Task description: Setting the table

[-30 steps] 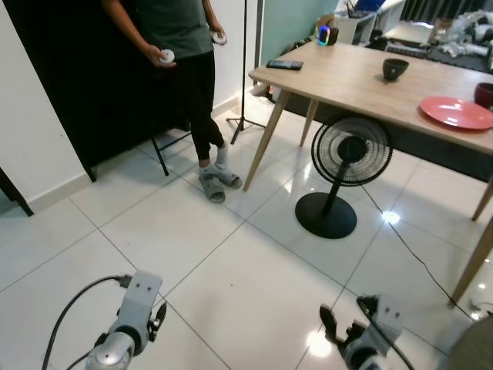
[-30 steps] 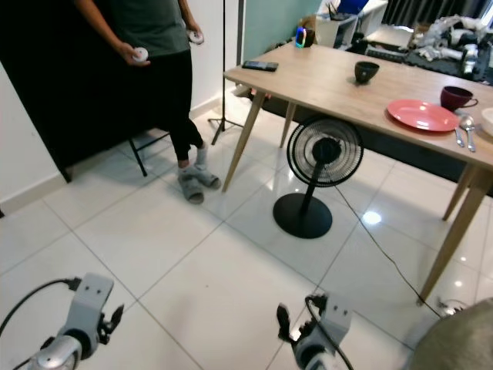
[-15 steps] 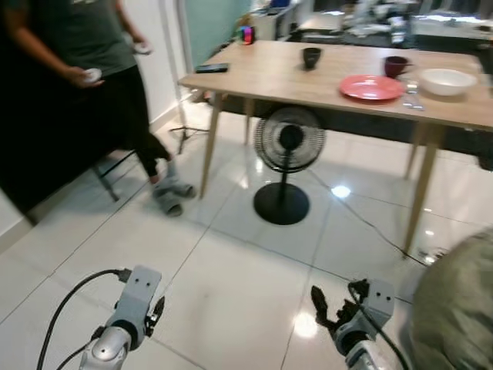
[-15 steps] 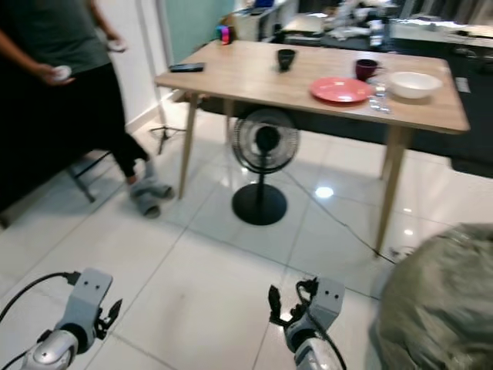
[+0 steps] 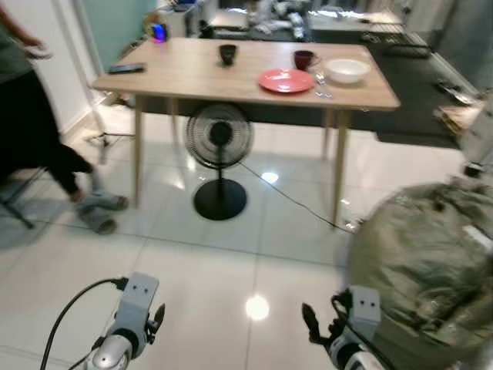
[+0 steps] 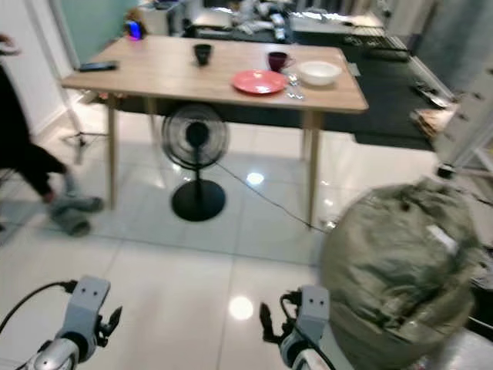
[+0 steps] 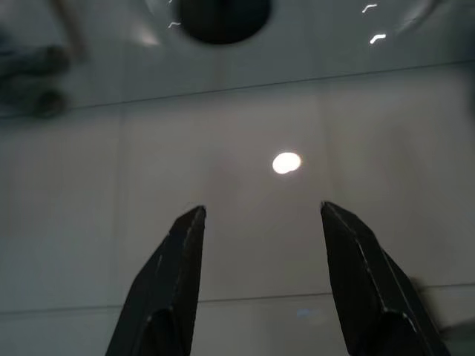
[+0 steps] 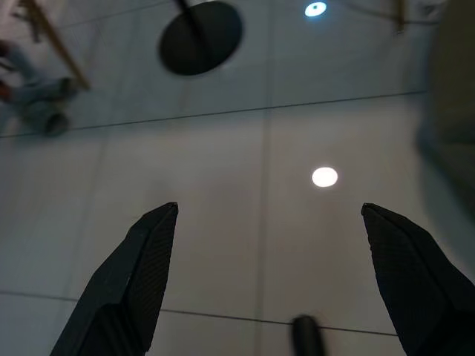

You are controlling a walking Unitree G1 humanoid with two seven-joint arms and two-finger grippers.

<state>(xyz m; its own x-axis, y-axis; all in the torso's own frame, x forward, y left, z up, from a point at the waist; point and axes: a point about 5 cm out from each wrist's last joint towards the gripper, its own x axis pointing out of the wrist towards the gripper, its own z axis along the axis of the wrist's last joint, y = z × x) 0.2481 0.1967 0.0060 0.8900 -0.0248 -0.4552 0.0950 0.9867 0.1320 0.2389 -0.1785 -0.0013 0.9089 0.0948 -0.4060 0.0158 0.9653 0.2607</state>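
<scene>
Hanging low at frame bottom, our left gripper (image 7: 260,222) and right gripper (image 8: 271,222) gape empty over floor (image 5: 231,262); table (image 5: 192,77) with plate (image 5: 285,80) upper centre, well apart.

— What sort of place is this?
— A home, its dining area. A wooden worktop (image 5: 192,73) on slanted legs carries a red plate (image 5: 286,80), a white bowl (image 5: 347,71) and two dark cups (image 5: 304,58).
— Anything else homely?
— A black standing fan (image 5: 219,146) on the glossy white tiled floor (image 5: 192,270), its cord trailing; a big olive beanbag (image 5: 431,262); a person's slippered feet (image 5: 96,212) by the wall.
</scene>
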